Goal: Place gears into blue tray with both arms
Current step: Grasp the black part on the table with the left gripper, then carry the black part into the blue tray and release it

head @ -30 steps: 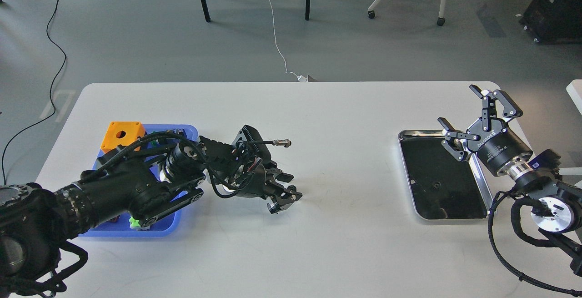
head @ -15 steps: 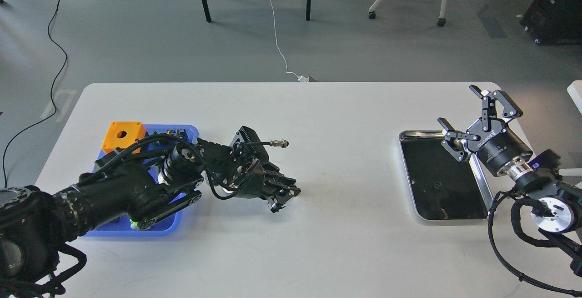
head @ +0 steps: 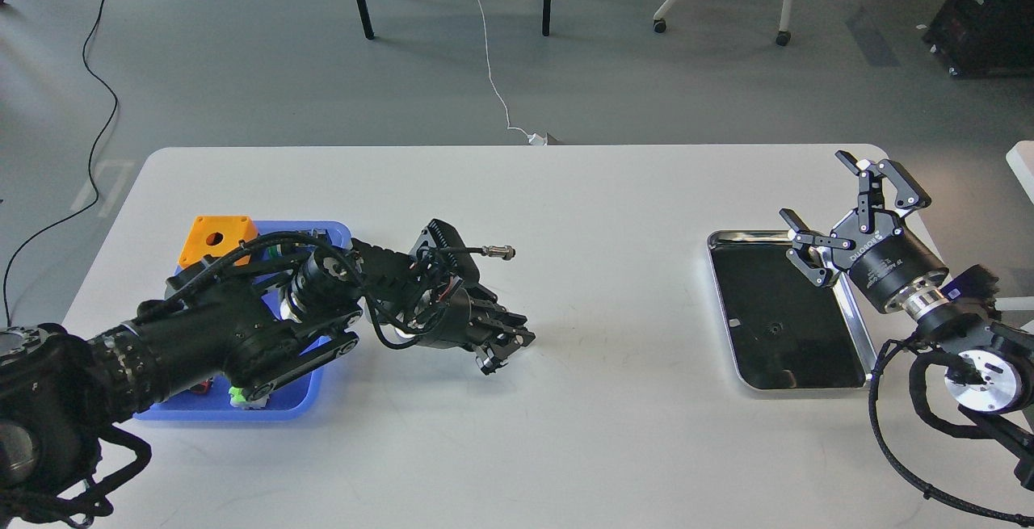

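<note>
My left gripper [head: 505, 345] rests low on the white table, just right of the blue tray [head: 283, 409]. Its fingers are shut on a tiny black gear, which they hide almost entirely. My left arm lies across the blue tray and covers much of it. A second gear [head: 775, 327] lies on the dark bottom of the steel tray [head: 723, 240] at the right. My right gripper [head: 816, 188] hangs open over the steel tray's far right corner, with nothing between its fingers.
An orange box [head: 216, 240] with a round hole stands at the blue tray's far left corner. Small green and red parts [head: 239, 393] sit at the tray's near edge. A cable with a metal plug [head: 499, 252] sticks out from my left wrist.
The left gripper's fingers were open around a gear on the table a second ago. They have closed on it. The right arm has barely moved.
</note>
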